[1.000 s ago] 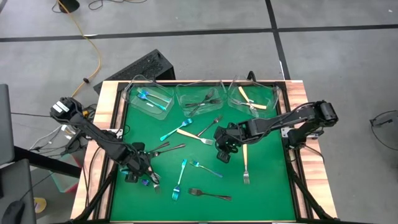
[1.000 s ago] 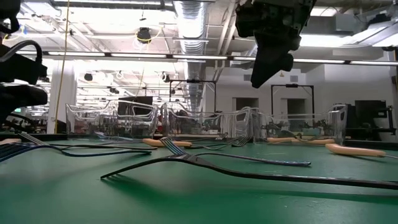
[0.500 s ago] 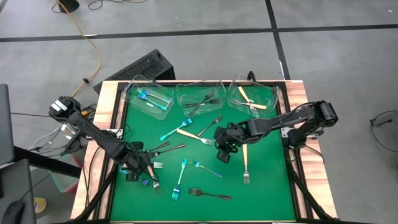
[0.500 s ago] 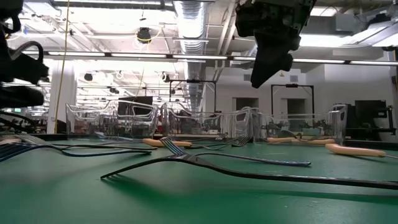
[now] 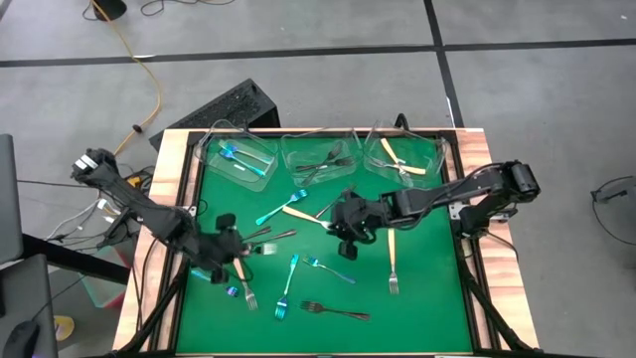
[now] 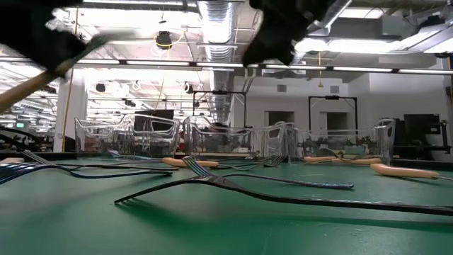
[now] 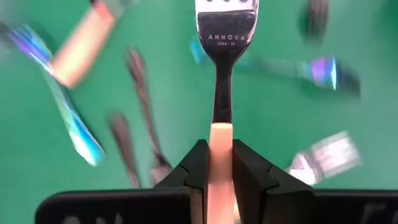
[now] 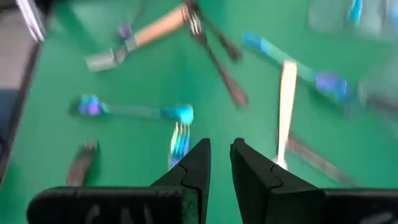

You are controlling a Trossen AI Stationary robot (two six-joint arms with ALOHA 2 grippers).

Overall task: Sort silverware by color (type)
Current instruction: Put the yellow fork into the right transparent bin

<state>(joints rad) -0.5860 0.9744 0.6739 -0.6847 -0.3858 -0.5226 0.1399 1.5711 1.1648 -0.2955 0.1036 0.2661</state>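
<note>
Left wrist: slim cream-handled fork (image 7: 221, 118) clamped.

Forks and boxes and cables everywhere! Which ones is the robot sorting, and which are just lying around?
Sorting:
cream-handled fork in the left hand
loose forks on the mat
forks already in the clear tubs

Just lying around:
yellow cable
black box on the floor

- My green-topped table (image 5: 427, 298) is carrying three clear tubs (image 5: 323, 154) along its far edge.
- Loose forks (image 5: 334, 311) are lying scattered across its middle.
</note>
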